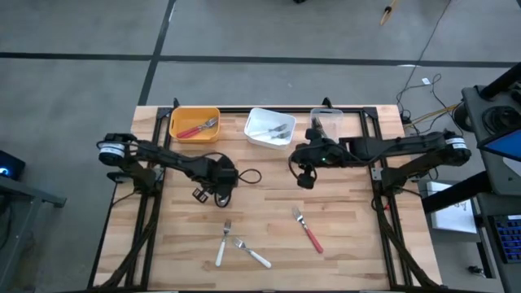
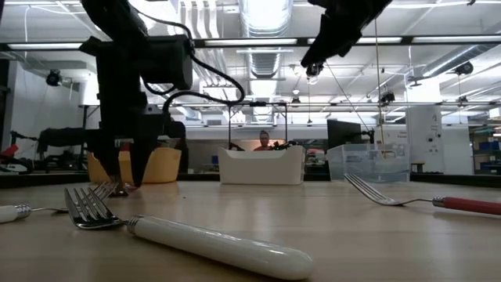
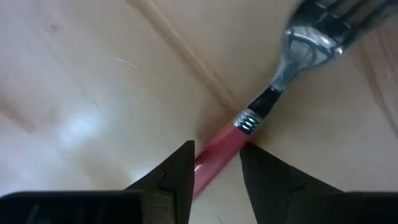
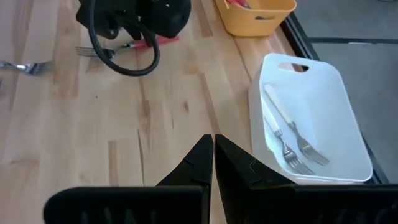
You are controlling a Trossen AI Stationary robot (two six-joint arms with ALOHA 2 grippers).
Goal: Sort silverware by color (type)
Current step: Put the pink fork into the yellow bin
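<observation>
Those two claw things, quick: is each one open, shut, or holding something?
Left end effector: open, its fingers either side of a red-handled fork lying on the table, not yet gripping it.
Right end effector: shut, holding nothing.

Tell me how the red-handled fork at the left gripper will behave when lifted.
The red-handled fork probably stays stiff: metal head, solid handle. Its glossy handle may slip at the left gripper, and the head end might droop. Flat tines: unlikely to roll.

Left tool (image 3: 214, 165) points down, fingers parted (right tool (image 4: 213, 158) hovers, fingers together).
</observation>
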